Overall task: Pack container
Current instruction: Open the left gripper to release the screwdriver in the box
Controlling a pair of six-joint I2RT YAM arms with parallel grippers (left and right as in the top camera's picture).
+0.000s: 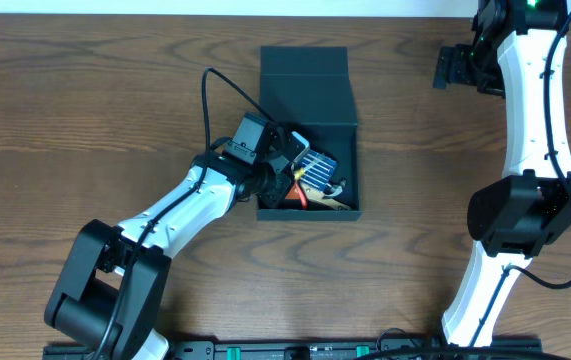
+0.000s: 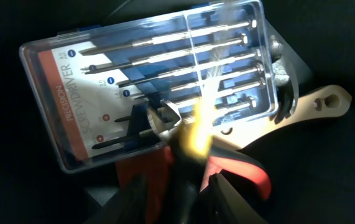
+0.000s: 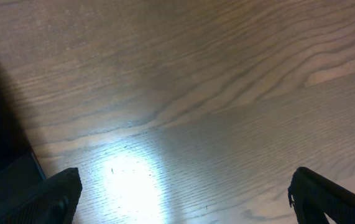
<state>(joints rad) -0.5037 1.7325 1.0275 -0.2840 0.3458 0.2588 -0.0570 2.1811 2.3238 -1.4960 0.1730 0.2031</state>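
Observation:
The dark teal container (image 1: 305, 212) stands open at mid-table, its lid flap (image 1: 305, 85) folded back to the far side. Inside lie a clear case of precision screwdrivers (image 1: 317, 167) (image 2: 158, 81), red-handled pliers (image 1: 297, 192) (image 2: 149, 177) and a pale wooden handle (image 2: 314, 106). My left gripper (image 1: 287, 170) (image 2: 180, 186) reaches in over the box's left wall. Its jaws stand partly apart, with a black-and-yellow handle between them. My right gripper (image 1: 455, 68) (image 3: 183, 193) hovers wide open over bare wood at the far right, holding nothing.
The brown wooden table (image 1: 85, 100) surrounds the box. The right arm (image 1: 530, 150) runs from the front edge up the right side. A black cable (image 1: 210, 100) loops up from the left wrist beside the box.

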